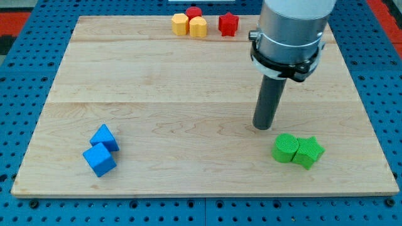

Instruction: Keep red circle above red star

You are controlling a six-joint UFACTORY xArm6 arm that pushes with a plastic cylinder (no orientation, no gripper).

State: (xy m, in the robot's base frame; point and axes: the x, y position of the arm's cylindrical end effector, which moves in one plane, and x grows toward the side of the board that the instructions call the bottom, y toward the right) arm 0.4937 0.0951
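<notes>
The red circle block [193,12] sits at the view's top edge of the wooden board, just behind two yellow blocks. The red star [228,24] lies a little to its right and slightly lower in the view. My tip [262,127] rests on the board right of centre, far below both red blocks. It is just above and left of the green circle block [284,148].
A yellow hexagon-like block [180,24] and a yellow rounded block [198,27] touch each other left of the red star. A green star [308,152] touches the green circle at lower right. Two blue blocks [100,151] sit together at lower left. The board's edge [201,190] runs along the bottom.
</notes>
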